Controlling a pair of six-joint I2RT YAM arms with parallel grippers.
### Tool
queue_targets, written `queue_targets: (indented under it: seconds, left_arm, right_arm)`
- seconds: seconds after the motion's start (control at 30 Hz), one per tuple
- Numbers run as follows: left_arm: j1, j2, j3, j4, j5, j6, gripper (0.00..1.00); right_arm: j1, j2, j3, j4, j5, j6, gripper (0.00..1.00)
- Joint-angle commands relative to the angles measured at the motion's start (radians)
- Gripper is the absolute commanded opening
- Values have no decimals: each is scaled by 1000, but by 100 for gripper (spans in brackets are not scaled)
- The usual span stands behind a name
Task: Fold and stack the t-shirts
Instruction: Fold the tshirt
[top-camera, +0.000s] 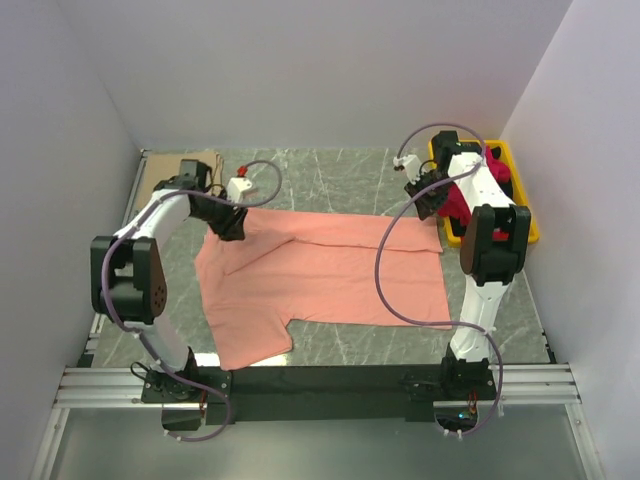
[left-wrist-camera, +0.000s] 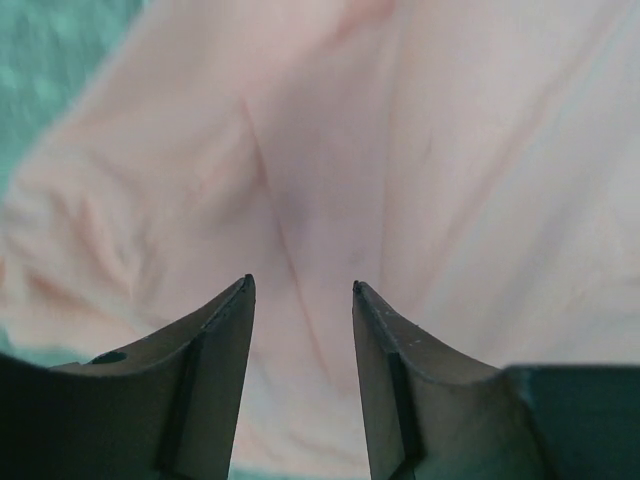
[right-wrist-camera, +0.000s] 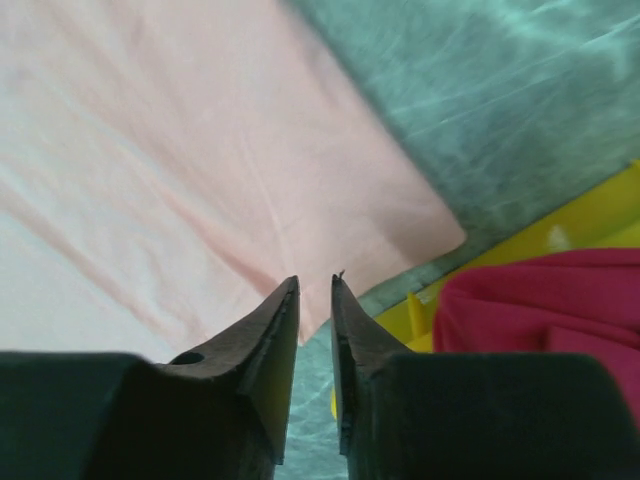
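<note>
The salmon-pink cotton t-shirt (top-camera: 330, 275) lies flat across the middle of the grey marbled desk (top-camera: 340, 170), its long axis running left to right in the overhead frame. The left claw (top-camera: 232, 224) hangs over its upper-left edge, jaws half parted and empty. The right claw (top-camera: 424, 203) sits over the upper-right corner, jaws a narrow slit with nothing pinched. Each arm is nearest its own end. The right wrist view adds detail: the shirt's corner is just up-right of the tips, with crimson-red cloth (right-wrist-camera: 540, 300) in the yellow plastic bin (right-wrist-camera: 590, 212) close beside it.
</note>
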Motion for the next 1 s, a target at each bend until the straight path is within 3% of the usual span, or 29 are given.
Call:
queue_targets:
  seconds: [0.0, 0.13, 0.17, 0.2, 0.63, 0.83, 0.93, 0.97]
  left_arm:
    - [-65, 72, 84, 139, 21, -203, 50]
    - [-87, 225, 222, 145, 81, -292, 55]
    - [-90, 245, 242, 147, 89, -320, 62]
    - [-93, 261, 259, 153, 95, -331, 63]
    - [-128, 431, 371, 79, 166, -325, 61]
    - [-136, 437, 347, 86, 152, -320, 61]
    - [-147, 422, 333, 41, 161, -268, 56]
    - [-148, 410, 324, 34, 167, -256, 51]
  right_arm:
    - [8, 38, 69, -44, -52, 108, 24]
    - [8, 58, 80, -38, -60, 165, 23]
    - [9, 63, 84, -44, -75, 171, 23]
    - [9, 64, 86, -49, -83, 182, 23]
    - [8, 58, 30, -11, -63, 200, 23]
    - [8, 64, 44, -18, -58, 191, 23]
    - [8, 61, 44, -21, -57, 185, 23]
    - [8, 61, 40, -20, -54, 179, 23]
